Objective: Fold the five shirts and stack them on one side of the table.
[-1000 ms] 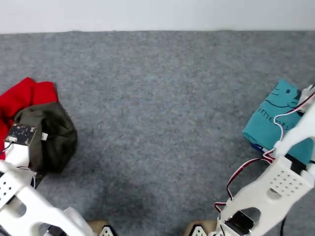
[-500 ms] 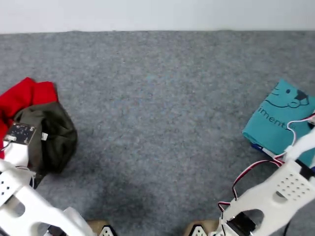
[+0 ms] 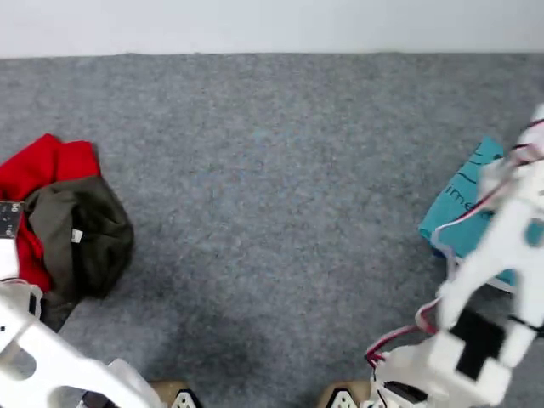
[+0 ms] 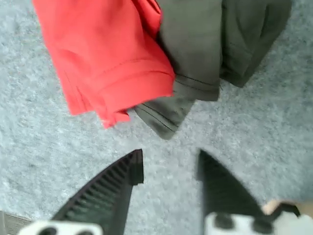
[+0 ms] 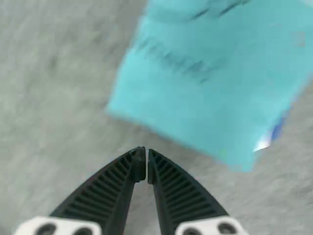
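Since a moment ago the right arm (image 3: 497, 251) has been swung up and across the teal shirt (image 3: 459, 212), so more of the shirt is covered by it. The left arm (image 3: 34, 348) has been pulled a little toward the left edge of the gray table (image 3: 280, 170). The teal shirt is seen folded at the right side of the table, with a bit of blue cloth (image 5: 277, 130) peeking out under it. The right gripper (image 5: 145, 152) is pressed together with nothing in it and is held over bare table just beside the teal shirt. The red shirt (image 3: 47, 170) and the dark green shirt (image 3: 89, 234) are heaped together, touching, at the left side. The left gripper (image 4: 168, 159) is spread apart with nothing in it, over the table near that heap.
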`<state>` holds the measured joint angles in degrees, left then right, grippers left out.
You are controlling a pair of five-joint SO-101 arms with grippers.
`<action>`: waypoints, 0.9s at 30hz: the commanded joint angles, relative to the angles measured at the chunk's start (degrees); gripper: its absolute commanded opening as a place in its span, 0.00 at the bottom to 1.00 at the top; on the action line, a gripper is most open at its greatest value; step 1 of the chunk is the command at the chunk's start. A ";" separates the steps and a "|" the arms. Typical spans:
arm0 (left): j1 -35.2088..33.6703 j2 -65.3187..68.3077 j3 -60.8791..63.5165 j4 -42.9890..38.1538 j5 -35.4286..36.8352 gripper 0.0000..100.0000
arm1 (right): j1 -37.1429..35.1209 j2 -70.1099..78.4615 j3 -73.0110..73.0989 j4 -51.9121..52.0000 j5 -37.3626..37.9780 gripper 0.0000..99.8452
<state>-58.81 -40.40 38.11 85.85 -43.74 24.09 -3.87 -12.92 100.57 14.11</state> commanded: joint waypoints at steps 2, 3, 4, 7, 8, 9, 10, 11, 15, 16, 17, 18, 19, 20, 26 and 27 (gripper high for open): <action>2.64 1.14 2.42 -5.54 -2.64 0.24 | -10.07 -10.51 14.15 2.24 -5.19 0.01; 3.52 2.37 3.12 -6.86 -2.64 0.24 | -11.65 -11.30 16.53 2.24 -6.15 0.01; 4.48 3.96 3.38 -8.18 -2.20 0.24 | -12.97 -12.09 18.73 2.24 -6.95 0.01; 7.30 9.41 2.59 -10.99 -0.88 0.24 | -14.73 -13.49 22.86 2.24 -8.70 0.01; 8.44 11.34 1.80 -11.34 -0.88 0.24 | -14.73 -13.67 23.74 2.24 -9.14 0.01; 9.67 13.19 0.92 -11.43 -0.88 0.24 | -14.64 -13.67 24.35 2.24 -9.58 0.01; 10.90 15.03 -0.31 -11.52 -0.88 0.24 | -14.55 -13.67 24.88 2.24 -9.67 0.01; 11.87 16.70 -1.80 -11.52 -0.70 0.24 | -14.55 -13.67 25.14 2.24 -9.67 0.01; 14.15 21.98 -10.68 -11.16 0.79 0.24 | -14.46 -13.76 24.97 2.33 -9.67 0.01; 14.77 23.03 -12.97 -11.08 0.79 0.24 | -14.46 -13.85 24.97 2.33 -9.67 0.01; 15.30 23.91 -14.99 -10.64 0.79 0.24 | -14.46 -13.85 24.97 2.33 -9.93 0.01; 15.74 24.97 -17.01 -9.67 0.88 0.24 | -14.46 -13.85 24.97 2.33 -10.46 0.01; 16.44 25.76 -18.68 -8.88 0.79 0.24 | -14.46 -13.85 24.97 2.33 -10.90 0.01; 17.23 26.64 -20.09 -8.18 0.79 0.24 | -14.46 -13.85 24.97 2.24 -11.25 0.01; 21.01 32.97 -22.55 -8.44 1.05 0.24 | -14.46 -13.85 24.97 2.24 -11.08 0.01; 21.45 34.46 -22.46 -8.97 1.23 0.24 | -14.46 -13.85 24.97 2.24 -11.08 0.01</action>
<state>-38.95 -8.22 18.33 77.49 -43.47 10.29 -15.12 12.57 100.57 3.65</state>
